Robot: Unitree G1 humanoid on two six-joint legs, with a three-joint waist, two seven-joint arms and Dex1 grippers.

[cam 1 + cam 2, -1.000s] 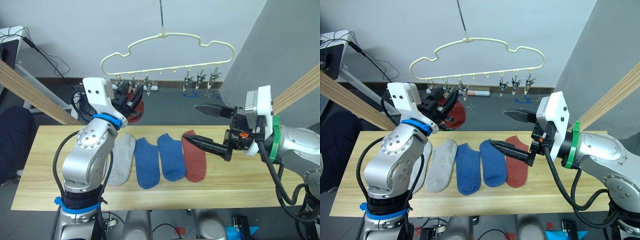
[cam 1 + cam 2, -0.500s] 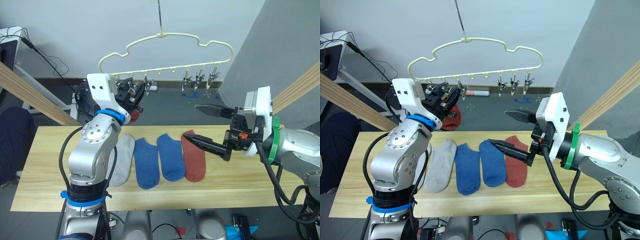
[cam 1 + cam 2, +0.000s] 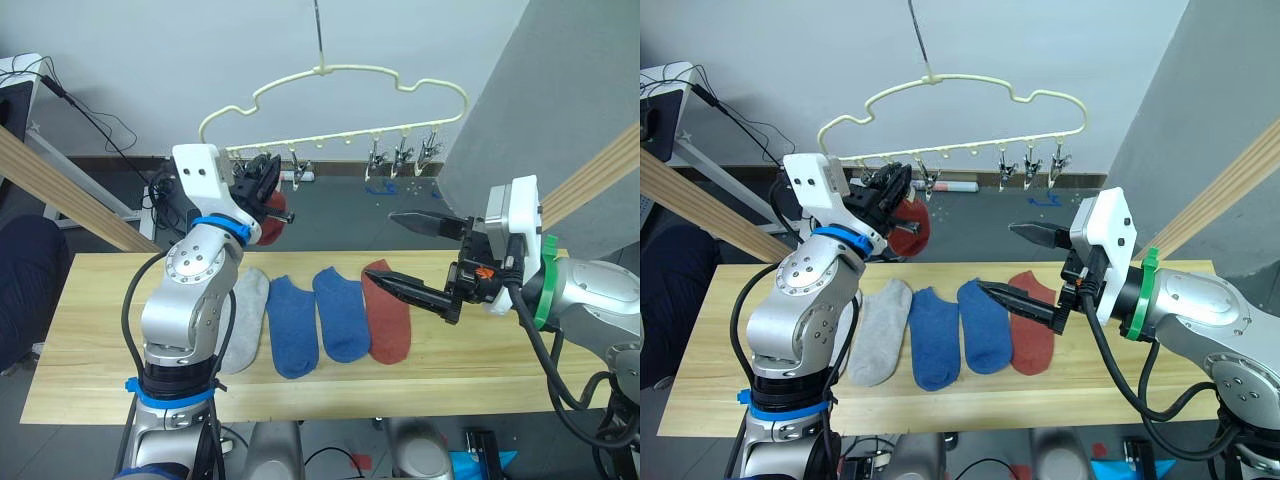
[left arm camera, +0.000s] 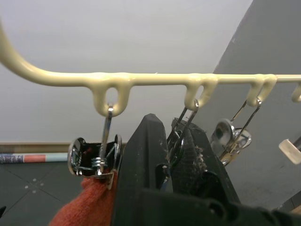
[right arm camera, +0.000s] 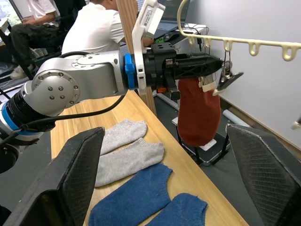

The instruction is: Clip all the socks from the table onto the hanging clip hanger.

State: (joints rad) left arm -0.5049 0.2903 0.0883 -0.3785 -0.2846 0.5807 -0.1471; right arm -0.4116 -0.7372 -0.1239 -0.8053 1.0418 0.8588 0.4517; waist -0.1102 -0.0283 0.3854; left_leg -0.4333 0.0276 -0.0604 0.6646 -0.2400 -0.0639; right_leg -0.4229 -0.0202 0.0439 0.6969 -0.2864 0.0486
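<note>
The left tool (image 5: 207, 66) was raised at the hanger (image 3: 340, 75), its fingers clenched around a clip (image 4: 181, 136) beside the one holding a red sock (image 5: 198, 110). The right tool (image 3: 405, 250) hovered spread wide above the table (image 3: 90, 330), over the second red sock (image 3: 390, 320). Two blue socks (image 3: 315, 320) and two grey socks (image 5: 124, 150) lay alongside.

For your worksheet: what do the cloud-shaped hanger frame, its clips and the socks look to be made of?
Clip hanger: smooth pale yellow coating, likely plastic over wire, rounded at the loops. Clips: shiny silver metal with a coiled spring. Socks, such as the hanging red sock and those on the table: soft matte knit, fuzzy at the edges.
</note>
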